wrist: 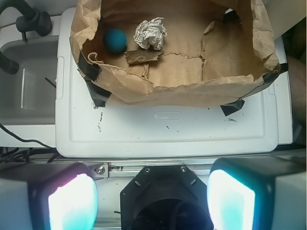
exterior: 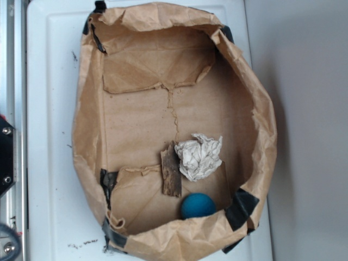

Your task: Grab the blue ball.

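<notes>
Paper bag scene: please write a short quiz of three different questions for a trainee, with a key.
1. True or false: the blue ball lies inside the paper bag.
2. What touches the paper wad? A) wood piece B) gripper C) black tape
3. Fill in: the gripper's fingers stand ____.

Key: 1 true. 2 A. 3 open, far from the ball.

The blue ball (exterior: 197,206) (wrist: 115,40) — small, round, matte teal — rests untouched in the paper bag's corner.
</notes>
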